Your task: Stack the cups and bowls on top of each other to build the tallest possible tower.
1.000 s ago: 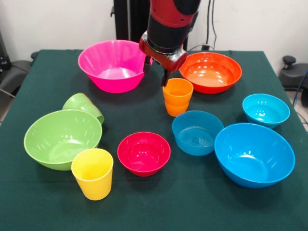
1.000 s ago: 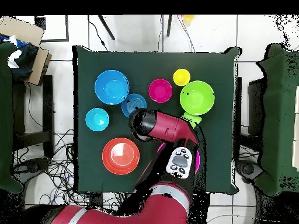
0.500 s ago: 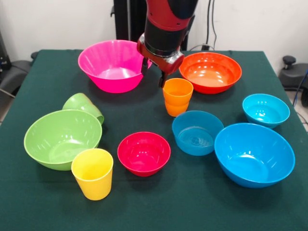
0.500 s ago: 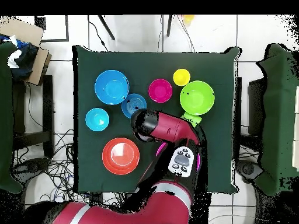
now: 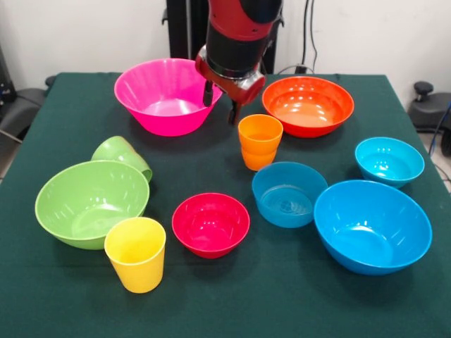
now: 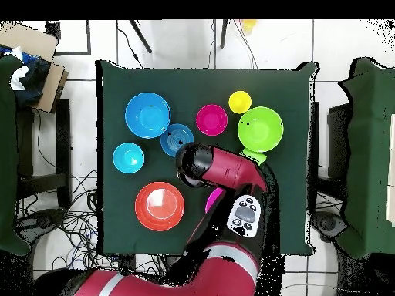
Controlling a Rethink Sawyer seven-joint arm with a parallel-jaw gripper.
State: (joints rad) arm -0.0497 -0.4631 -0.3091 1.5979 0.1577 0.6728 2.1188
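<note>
My gripper [image 5: 220,105] hangs open and empty, just above and to the left of the upright orange cup [image 5: 260,141], between the pink bowl [image 5: 165,95] and the orange bowl [image 5: 308,105]. The green cup [image 5: 123,156] lies on its side against the light green bowl [image 5: 91,203]. Near the front the yellow cup [image 5: 135,253] stands upright beside the red bowl [image 5: 211,224]. On the right sit a small blue bowl [image 5: 289,193], a small cyan bowl [image 5: 389,160] and the large blue bowl [image 5: 372,225]. In the overhead view the arm [image 6: 220,166] hides the orange cup and most of the pink bowl.
All the cups and bowls rest on the dark green tablecloth [image 5: 63,105]. Seen from above, dark stands [image 6: 15,116] flank the table's sides, with a cardboard box [image 6: 35,54] at one corner and cables on the tiled floor.
The gripper has drifted a little left in the front view, away from the orange cup's rim. No cup or bowl has moved.
</note>
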